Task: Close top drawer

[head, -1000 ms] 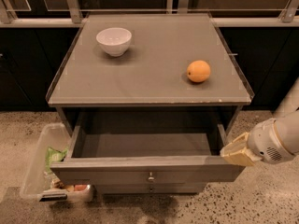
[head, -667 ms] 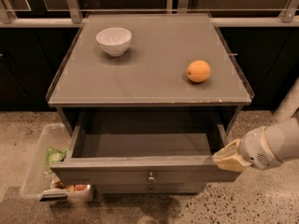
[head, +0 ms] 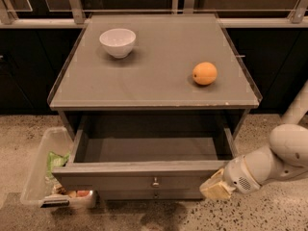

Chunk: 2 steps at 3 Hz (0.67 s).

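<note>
The top drawer [head: 144, 170] is a wide grey drawer pulled out from under the grey cabinet top, its shallow inside bare. Its long front panel faces me with one small round metal knob [head: 155, 182] at centre. My gripper [head: 215, 188] sits at the lower right, at the right end of the drawer's front panel, on the end of the white arm [head: 274, 160] that comes in from the right. It holds nothing that I can see.
A white bowl [head: 117, 42] and an orange [head: 205, 73] stand on the cabinet top [head: 154, 81]. A clear plastic bin [head: 45, 170] with packets in it sits on the speckled floor left of the drawer. A lower drawer front [head: 154, 195] shows beneath.
My gripper and arm have moved left and down, from beside the drawer's right side to the right end of its front panel. The drawer has not visibly moved.
</note>
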Each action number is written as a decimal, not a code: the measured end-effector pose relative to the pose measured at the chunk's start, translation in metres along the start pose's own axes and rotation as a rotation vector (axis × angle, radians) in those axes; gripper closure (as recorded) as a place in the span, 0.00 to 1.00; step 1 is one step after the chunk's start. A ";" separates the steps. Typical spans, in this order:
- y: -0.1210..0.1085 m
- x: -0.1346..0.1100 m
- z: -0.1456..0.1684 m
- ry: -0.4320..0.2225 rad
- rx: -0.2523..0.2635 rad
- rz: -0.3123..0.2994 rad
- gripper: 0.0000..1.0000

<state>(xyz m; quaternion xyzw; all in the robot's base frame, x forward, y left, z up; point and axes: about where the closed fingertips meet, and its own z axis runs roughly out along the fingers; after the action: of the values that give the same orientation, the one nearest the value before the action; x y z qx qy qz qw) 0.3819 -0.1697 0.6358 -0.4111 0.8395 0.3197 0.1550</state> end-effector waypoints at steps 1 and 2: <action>-0.003 -0.003 0.023 0.006 -0.030 -0.011 1.00; -0.015 -0.025 0.030 -0.038 0.033 -0.054 1.00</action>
<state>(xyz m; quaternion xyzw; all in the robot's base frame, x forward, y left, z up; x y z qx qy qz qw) 0.4087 -0.1424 0.6205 -0.4246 0.8303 0.3091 0.1862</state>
